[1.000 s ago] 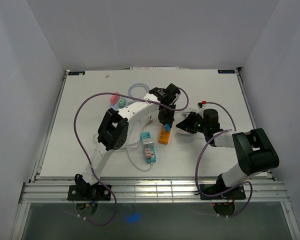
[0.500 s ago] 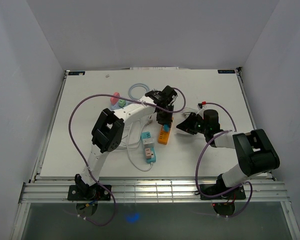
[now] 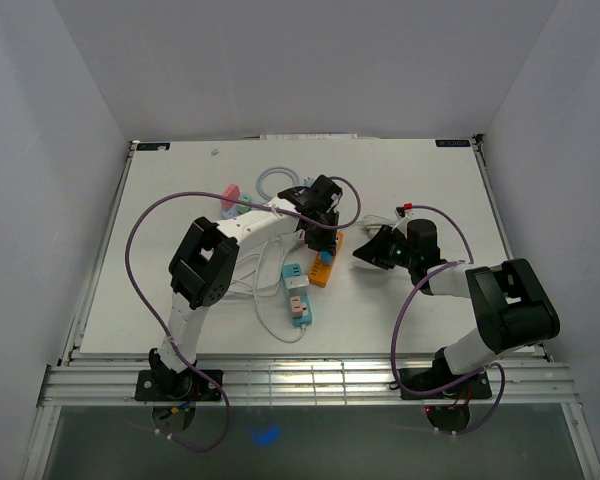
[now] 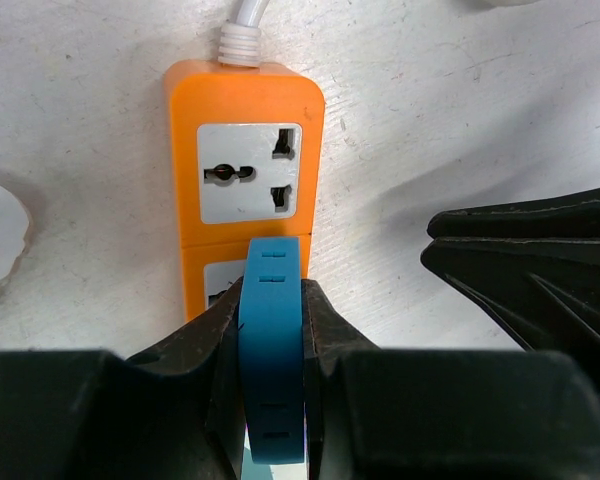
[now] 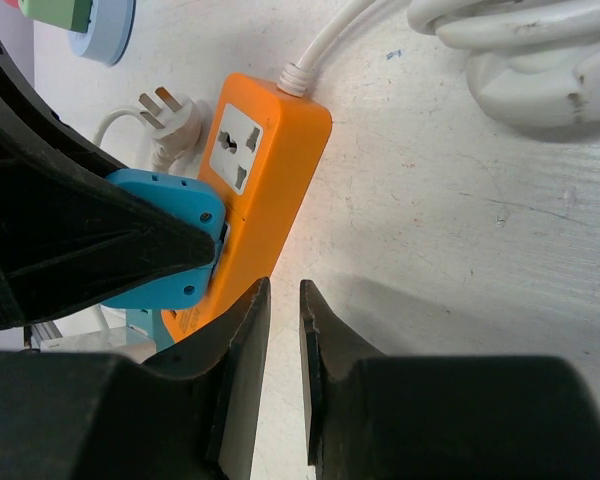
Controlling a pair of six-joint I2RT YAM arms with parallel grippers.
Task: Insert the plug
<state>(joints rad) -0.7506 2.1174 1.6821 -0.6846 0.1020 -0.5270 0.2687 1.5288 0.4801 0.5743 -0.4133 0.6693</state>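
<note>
Grip across the flat sides suits the blue plug (image 4: 271,370), likely light, rigid, smooth plastic, clamped by the left gripper (image 4: 271,300) at the lower socket of the orange power strip (image 4: 245,120), with the right gripper (image 5: 280,300) partly open, empty, alongside.

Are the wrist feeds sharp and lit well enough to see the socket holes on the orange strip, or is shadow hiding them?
Left wrist: on the orange strip the free socket is sharp, evenly lit, no glare; the blue plug covers the other. Right wrist: holes readable, right gripper a dark silhouette. Top external: holes too small to read.
</note>
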